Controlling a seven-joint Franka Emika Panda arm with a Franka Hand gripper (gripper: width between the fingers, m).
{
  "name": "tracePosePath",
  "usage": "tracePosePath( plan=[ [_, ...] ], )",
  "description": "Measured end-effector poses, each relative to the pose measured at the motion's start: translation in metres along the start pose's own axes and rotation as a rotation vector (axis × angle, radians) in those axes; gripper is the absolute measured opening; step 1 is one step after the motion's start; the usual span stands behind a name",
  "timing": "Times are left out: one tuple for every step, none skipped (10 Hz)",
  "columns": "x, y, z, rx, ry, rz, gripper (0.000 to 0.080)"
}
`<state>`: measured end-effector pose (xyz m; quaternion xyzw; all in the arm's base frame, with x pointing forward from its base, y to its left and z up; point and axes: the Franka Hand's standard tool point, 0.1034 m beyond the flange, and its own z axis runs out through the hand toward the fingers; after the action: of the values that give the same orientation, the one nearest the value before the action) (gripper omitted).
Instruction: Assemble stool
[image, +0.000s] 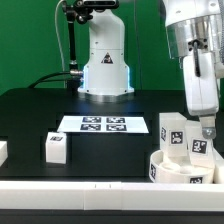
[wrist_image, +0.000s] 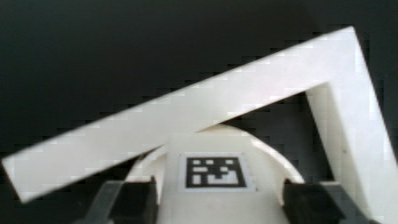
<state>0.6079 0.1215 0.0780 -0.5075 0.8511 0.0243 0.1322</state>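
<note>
Grips one leg (wrist_image: 215, 172) in the claw (wrist_image: 221, 197), drawn in about halfway onto the leg's two flanks. Holds it upright right over the seat (image: 178, 168), toward the seat's edge on the exterior view's right. Has the seat straight below, so calls, by judgement, for a plain vertical drop. Cannot tell whether leg and seat touch. Shows a second leg (image: 170, 128) upright at the seat's far edge, and a third leg (image: 55, 148) well apart from the seat on the black surface (image: 30, 110). Looks white, blocky, tagged in black-and-white squares. Pairs with a thick round seat tagged along its wall.
</note>
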Motion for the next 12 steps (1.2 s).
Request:
tracePosePath(
  plan=[
    [-0.001,0.000,0.000,0.010,-0.008,0.096,0.0341],
    [-0.001,0.000,0.000,0.011,-0.013,0.134,0.0341],
    [0.000,0.000,0.000,0.009,-0.019,0.173,0.0341],
    [0.000,0.000,0.000,0.007,-0.027,0.208,0.0341],
    [0.000,0.001,0.000,0.007,-0.031,0.222,0.0341],
    [0.001,0.000,0.000,0.005,-0.031,0.205,0.0341],
    [0.002,0.000,0.000,0.004,-0.035,0.234,0.0341],
    [0.002,0.000,0.000,0.005,-0.037,0.203,0.0342],
    [0.001,0.001,0.000,0.005,-0.037,0.196,0.0342],
    [0.001,0.001,-0.002,-0.002,-0.037,0.156,0.0509],
    [-0.002,-0.001,-0.010,-0.018,-0.049,0.093,0.0619],
    [-0.005,-0.003,-0.017,-0.008,-0.061,0.100,0.0641]
  ],
)
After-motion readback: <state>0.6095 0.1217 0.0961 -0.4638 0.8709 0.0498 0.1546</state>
